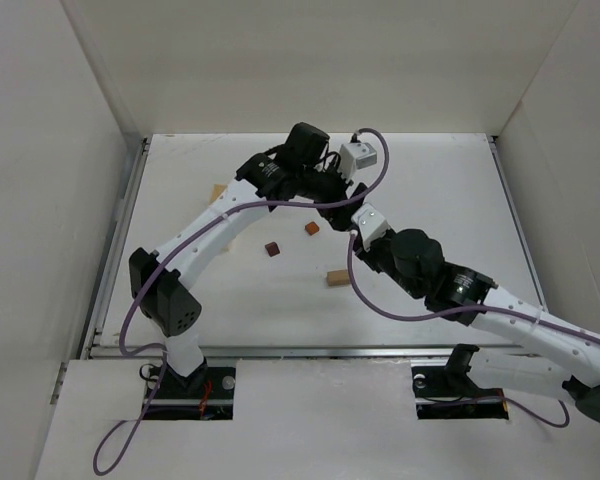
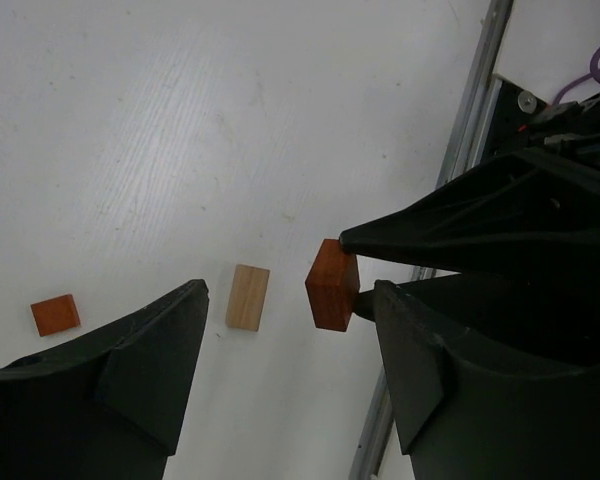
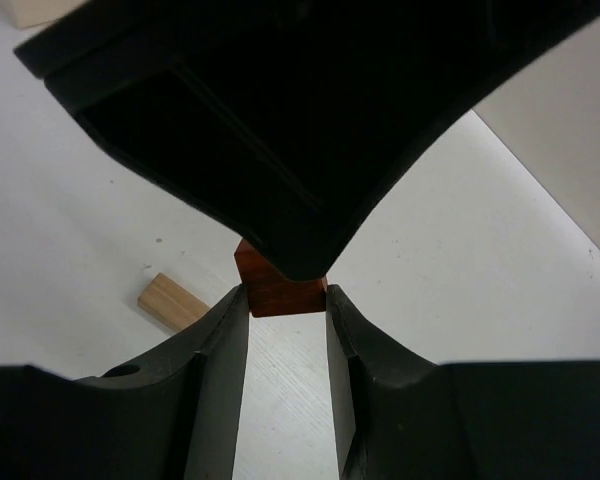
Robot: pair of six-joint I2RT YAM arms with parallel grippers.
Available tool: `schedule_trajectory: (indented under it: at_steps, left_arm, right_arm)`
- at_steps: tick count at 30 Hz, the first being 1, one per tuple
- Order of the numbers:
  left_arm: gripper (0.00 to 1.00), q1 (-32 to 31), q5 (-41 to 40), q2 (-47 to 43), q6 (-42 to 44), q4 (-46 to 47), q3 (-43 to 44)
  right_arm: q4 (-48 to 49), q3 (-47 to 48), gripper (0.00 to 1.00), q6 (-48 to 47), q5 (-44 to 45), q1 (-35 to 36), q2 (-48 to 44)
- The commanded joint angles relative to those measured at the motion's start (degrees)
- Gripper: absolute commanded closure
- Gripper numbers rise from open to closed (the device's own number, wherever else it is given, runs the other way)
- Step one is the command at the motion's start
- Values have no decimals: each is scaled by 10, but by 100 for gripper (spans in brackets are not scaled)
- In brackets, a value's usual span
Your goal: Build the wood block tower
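Note:
In mid-air a reddish-brown cube (image 3: 278,290) is pinched between the tips of my right gripper (image 3: 285,297), which is shut on it. The left wrist view shows the same cube (image 2: 332,287) just inside the right-hand finger of my left gripper (image 2: 288,297). That gripper is open and touches nothing. From above, both grippers meet over the table's middle, the left gripper (image 1: 332,195) over the right gripper (image 1: 358,216), and the held cube is hidden. On the table lie a tan oblong (image 1: 337,277), a dark brown cube (image 1: 272,248) and a reddish-orange cube (image 1: 312,228).
A pale wooden piece (image 1: 218,192) shows partly under the left arm at the back left. White walls close in the table on three sides. A metal rail (image 1: 125,215) runs along its left edge. Purple cables hang from both arms.

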Motion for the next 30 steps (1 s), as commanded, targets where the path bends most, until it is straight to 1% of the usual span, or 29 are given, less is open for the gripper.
schedule_trajectory:
  at_steps: [1, 3, 4, 7, 8, 13, 15, 19, 22, 24, 26, 27, 29, 30]
  left_arm:
    - [37, -9, 0, -10, 18, -4, -13]
    - [42, -9, -5, -10, 27, -15, -29]
    - [47, -9, -5, -10, 32, -16, -35]
    - [53, -9, 1, -17, 38, -16, -42]
    - [57, -9, 1, -17, 38, -16, -47]
    - [57, -9, 12, -17, 33, -8, -47]
    - [59, -9, 20, -17, 33, -2, -47]
    - [68, -9, 34, -17, 27, 4, -42]
    - [68, -9, 27, -12, 27, 4, -42]
    - [66, -2, 15, -17, 27, 4, -49]
    - [59, 19, 3, -23, 27, 9, -56]
    - [56, 29, -23, -30, 27, 15, -56]
    - [50, 59, -62, -45, 32, 21, -90]
    - [48, 69, -103, -46, 38, 29, -103]
  right_arm:
    - [35, 24, 100, -3, 38, 13, 2]
    - [35, 25, 100, -3, 43, 13, 2]
    - [35, 25, 100, 3, 43, 18, -4]
    - [35, 25, 100, 3, 43, 18, -9]
    - [35, 25, 100, 3, 48, 18, -9]
    - [35, 25, 100, 3, 48, 29, -9]
    - [35, 25, 100, 3, 48, 29, -4]
    - [35, 25, 100, 3, 54, 40, -4]
    - [35, 25, 100, 8, 60, 40, -4]
    - [35, 25, 100, 15, 73, 40, 1]
    - [30, 25, 100, 31, 79, 40, 1]
    - [30, 25, 100, 38, 84, 40, 1]
    - [20, 25, 100, 49, 90, 40, 1]
    - [20, 25, 100, 61, 90, 40, 8]
